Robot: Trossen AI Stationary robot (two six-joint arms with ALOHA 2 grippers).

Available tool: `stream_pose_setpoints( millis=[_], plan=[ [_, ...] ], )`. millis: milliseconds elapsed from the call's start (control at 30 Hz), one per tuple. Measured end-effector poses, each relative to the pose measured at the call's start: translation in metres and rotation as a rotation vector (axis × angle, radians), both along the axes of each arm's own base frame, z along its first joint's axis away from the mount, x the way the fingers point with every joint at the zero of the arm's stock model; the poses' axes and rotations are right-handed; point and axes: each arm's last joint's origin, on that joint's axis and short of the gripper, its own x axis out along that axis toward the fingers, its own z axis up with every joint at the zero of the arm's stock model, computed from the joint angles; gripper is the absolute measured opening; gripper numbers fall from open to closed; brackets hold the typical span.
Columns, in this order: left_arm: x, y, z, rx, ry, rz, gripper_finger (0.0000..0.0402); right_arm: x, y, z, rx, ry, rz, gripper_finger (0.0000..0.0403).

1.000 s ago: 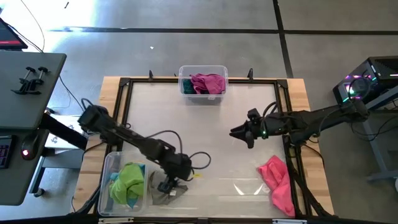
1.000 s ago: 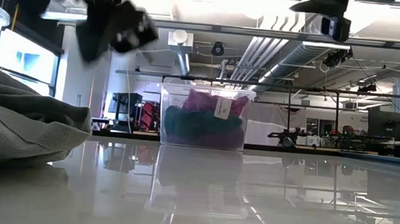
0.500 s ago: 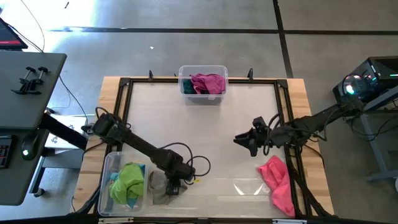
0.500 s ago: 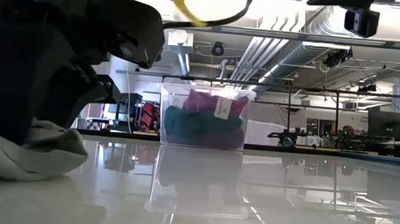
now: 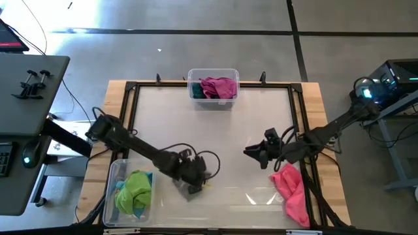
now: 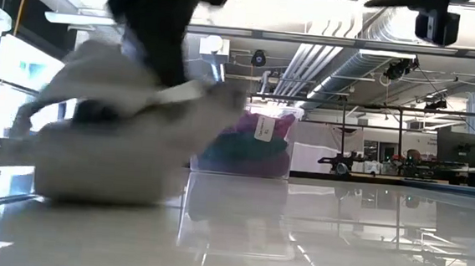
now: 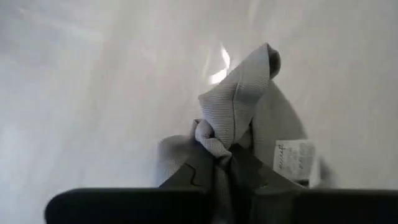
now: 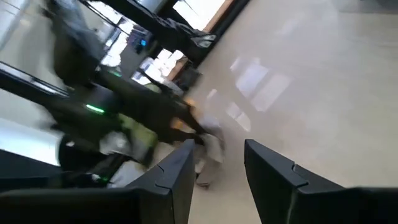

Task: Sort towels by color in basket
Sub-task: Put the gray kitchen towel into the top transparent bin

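Observation:
My left gripper (image 5: 191, 185) is near the front of the table, just right of the clear left basket (image 5: 111, 177), and is shut on the grey towel (image 6: 110, 153). That basket holds lime (image 5: 134, 189) and cyan (image 5: 121, 188) towels. The grey towel bears a white label (image 7: 291, 159). A pink towel (image 5: 290, 190) lies flat on the table at the near right. My right gripper (image 5: 252, 152) hovers open just left of it, touching nothing. A second clear basket (image 5: 193, 93) at the far edge holds a magenta towel (image 5: 219, 86). My left gripper pinches a bunched fold (image 7: 213, 144) of the grey towel between its two fingers, several layers gathered. The fingers come steeply from above. The rest of the towel hangs and spreads below them, and its lower part (image 6: 99, 192) looks to be on the table.
A black frame (image 5: 130, 88) runs around the glossy white tabletop. Open tabletop lies between the two arms and toward the far basket. A side table (image 5: 26, 85) with clamps stands off to the left.
My left gripper has dropped onto the grey towel beside the left basket, rolled its wrist and shut on it. It then pulled toward the table's right, gathering the flat towel into a bunch. My right gripper has drifted toward the near edge, closer to the pink towel.

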Motion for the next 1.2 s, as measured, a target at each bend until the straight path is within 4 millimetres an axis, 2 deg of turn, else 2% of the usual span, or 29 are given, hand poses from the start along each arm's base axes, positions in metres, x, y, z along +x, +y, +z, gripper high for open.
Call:
stream_pose_setpoints(
  millis=[167, 300, 433, 567, 733, 833, 1067, 1200],
  plan=[
    [0.006, -0.006, 0.052, 0.044, -0.223, 0.038, 0.0005, 0.017, 0.01, -0.018, -0.066, 0.061, 0.046, 0.0133],
    [0.014, -0.011, 0.093, 0.075, -0.384, -0.036, 0.0003, 0.033, 0.011, -0.023, -0.186, 0.064, 0.203, 0.0134],
    [0.018, -0.011, 0.122, 0.107, -0.508, -0.049, 0.0002, 0.042, -0.001, -0.019, -0.312, 0.026, 0.239, 0.014],
    [0.023, -0.005, 0.142, 0.159, -0.588, -0.001, 0.0002, 0.048, -0.015, -0.006, -0.389, -0.078, 0.333, 0.0173],
    [0.033, 0.023, 0.156, 0.191, -0.618, 0.085, 0.0001, 0.049, -0.033, 0.01, -0.467, -0.214, 0.478, 0.0237],
    [0.04, 0.046, 0.161, 0.218, -0.63, 0.156, 0.0001, 0.049, -0.046, 0.016, -0.554, -0.27, 0.536, 0.0256],
    [0.052, 0.103, 0.163, 0.253, -0.63, 0.295, 0.0003, 0.054, -0.086, 0.017, -0.637, -0.237, 0.41, 0.0244],
    [0.057, 0.137, 0.164, 0.24, -0.607, 0.219, 0.0029, 0.054, -0.111, 0.016, -0.736, -0.185, 0.312, 0.0223]
  ],
)
